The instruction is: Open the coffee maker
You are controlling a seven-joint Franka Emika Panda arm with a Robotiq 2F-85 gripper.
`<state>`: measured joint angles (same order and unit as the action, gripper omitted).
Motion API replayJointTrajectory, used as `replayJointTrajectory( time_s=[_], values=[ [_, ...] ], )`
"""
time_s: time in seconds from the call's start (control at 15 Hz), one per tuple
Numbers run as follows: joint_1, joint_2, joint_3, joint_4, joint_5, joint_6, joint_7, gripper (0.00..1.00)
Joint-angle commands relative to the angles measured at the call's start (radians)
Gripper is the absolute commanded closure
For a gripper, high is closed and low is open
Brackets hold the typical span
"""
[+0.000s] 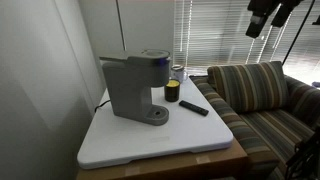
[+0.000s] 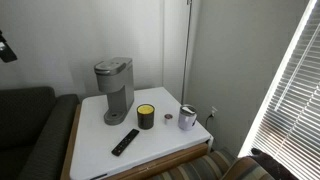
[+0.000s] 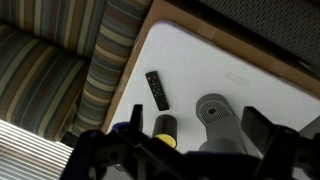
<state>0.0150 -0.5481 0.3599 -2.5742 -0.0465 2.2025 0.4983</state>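
Note:
The grey coffee maker (image 1: 135, 88) stands at the back of the white table (image 1: 150, 140) with its top lid down; it shows in both exterior views (image 2: 114, 85). In the wrist view I look down on its round drip base (image 3: 215, 118) from far above. My gripper (image 3: 195, 120) is open and empty, its two dark fingers framing the machine well below. In the exterior views the gripper hangs high in the air, at the top right (image 1: 262, 22) and at the left edge (image 2: 5, 48), well clear of the machine.
A small dark can with a yellow top (image 1: 172, 92) (image 2: 146, 116) (image 3: 164, 127) and a black remote (image 1: 194, 107) (image 2: 125, 141) (image 3: 157, 89) lie by the machine. A silver cup (image 2: 187, 117) stands near the table corner. A striped couch (image 1: 260, 95) (image 3: 70, 70) adjoins the table.

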Motion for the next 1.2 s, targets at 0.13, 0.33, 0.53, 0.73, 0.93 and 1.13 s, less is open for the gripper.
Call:
replayJointTrajectory(
  time_s=[0.13,0.33,0.53,0.73,0.93,1.13],
  values=[
    [0.003,0.03,-0.023,0.008,-0.02,0.033,0.027,0.0],
    [-0.022,0.088,-0.04,0.02,-0.025,0.119,0.045,0.0],
    [-0.056,0.177,-0.047,0.043,-0.051,0.213,0.083,0.0],
    [-0.07,0.271,-0.063,0.071,-0.073,0.306,0.116,0.0],
    [-0.08,0.369,-0.076,0.106,-0.113,0.395,0.174,0.0],
    [-0.076,0.454,-0.105,0.14,-0.16,0.451,0.249,0.0]
  ],
)
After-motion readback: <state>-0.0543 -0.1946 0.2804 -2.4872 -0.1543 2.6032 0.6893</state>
